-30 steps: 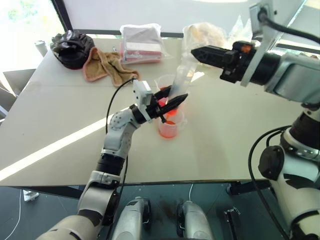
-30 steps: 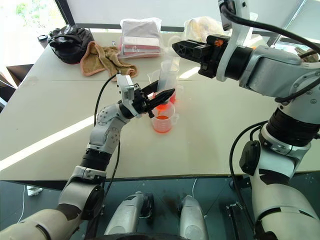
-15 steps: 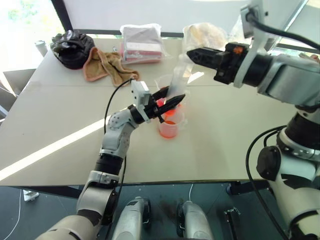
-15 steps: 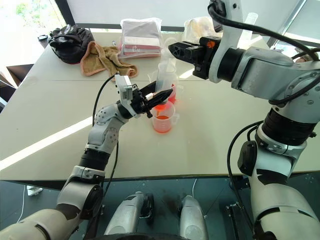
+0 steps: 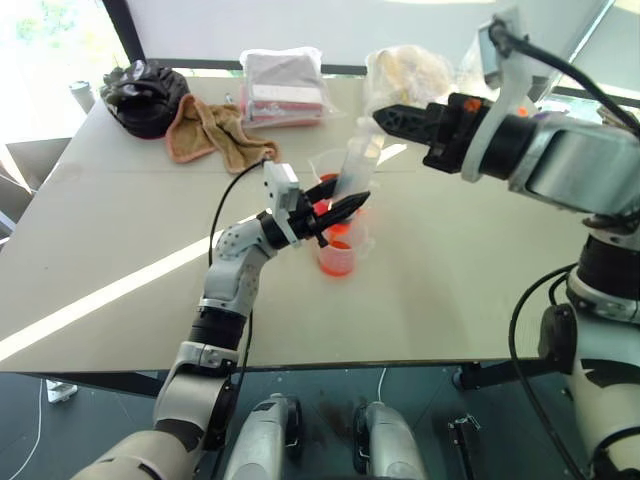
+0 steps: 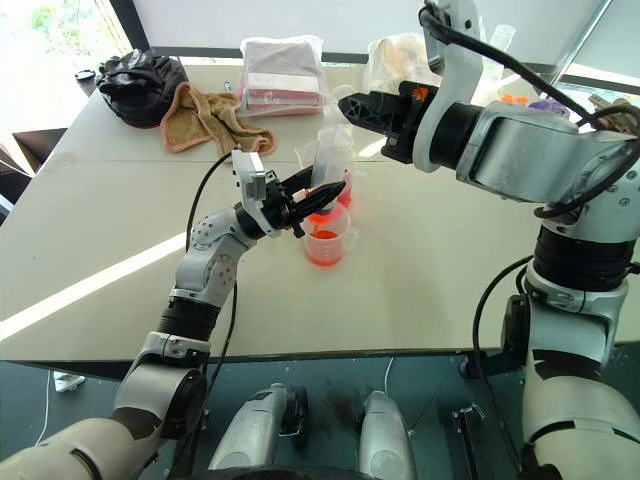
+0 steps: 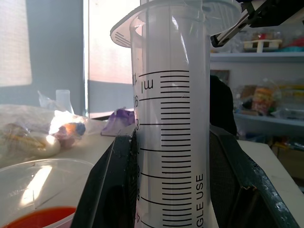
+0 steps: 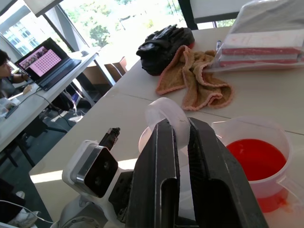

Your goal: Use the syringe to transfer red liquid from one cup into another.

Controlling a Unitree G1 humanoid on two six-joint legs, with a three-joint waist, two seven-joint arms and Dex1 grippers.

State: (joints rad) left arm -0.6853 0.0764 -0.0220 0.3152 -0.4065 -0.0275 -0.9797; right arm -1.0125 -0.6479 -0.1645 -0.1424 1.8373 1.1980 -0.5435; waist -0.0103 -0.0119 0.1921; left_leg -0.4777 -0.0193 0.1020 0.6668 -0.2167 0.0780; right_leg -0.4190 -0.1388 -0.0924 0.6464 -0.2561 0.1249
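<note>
syringe [image 7: 173,118], clear barrel, black graduations

Clear syringe [image 7: 173,128] with black printed marks, red liquid [image 8: 256,159], tan towel [image 5: 210,130], black bag [image 5: 145,95], pale table [image 5: 120,230].

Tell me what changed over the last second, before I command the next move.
The right end effector shifted slightly, shut on the plunger ring throughout. The left end effector stayed clamped on the syringe barrel over the cups; nothing was released.
</note>
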